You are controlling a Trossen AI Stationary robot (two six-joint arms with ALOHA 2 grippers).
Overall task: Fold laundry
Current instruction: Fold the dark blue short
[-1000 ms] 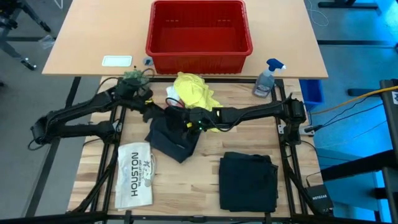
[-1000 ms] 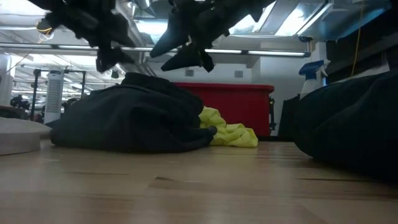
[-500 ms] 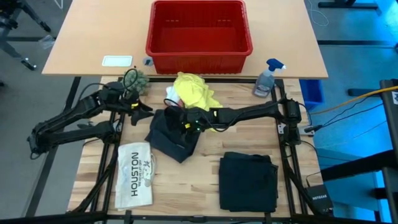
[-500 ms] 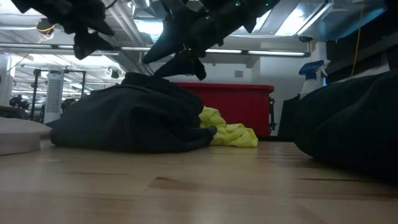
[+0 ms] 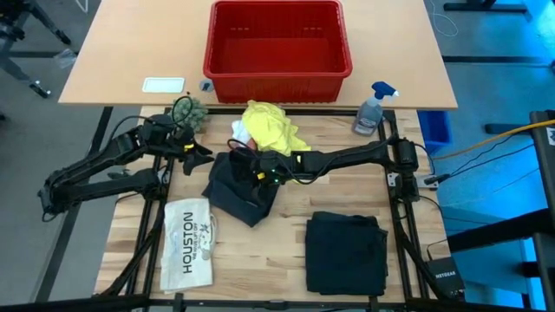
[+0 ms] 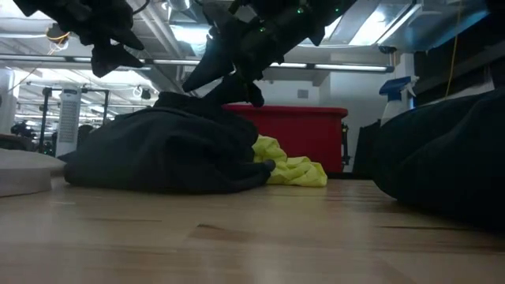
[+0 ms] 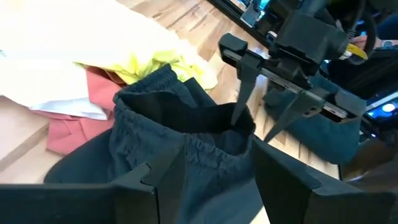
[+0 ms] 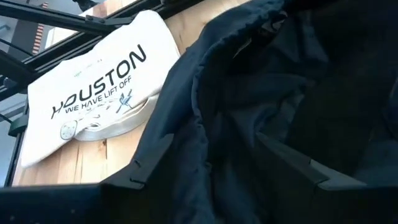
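The left tool (image 5: 198,152) is pulling away toward the left of the high view, empty, its fingers spread apart. The right tool (image 5: 245,163) is dropping onto the crumpled dark trousers (image 5: 240,191) at mid-bench, fingers parted over the waistband, gripping nothing yet. The yellow T-shirt (image 5: 270,126) is lying just above. Folding is apparently starting with a right-arm pick.
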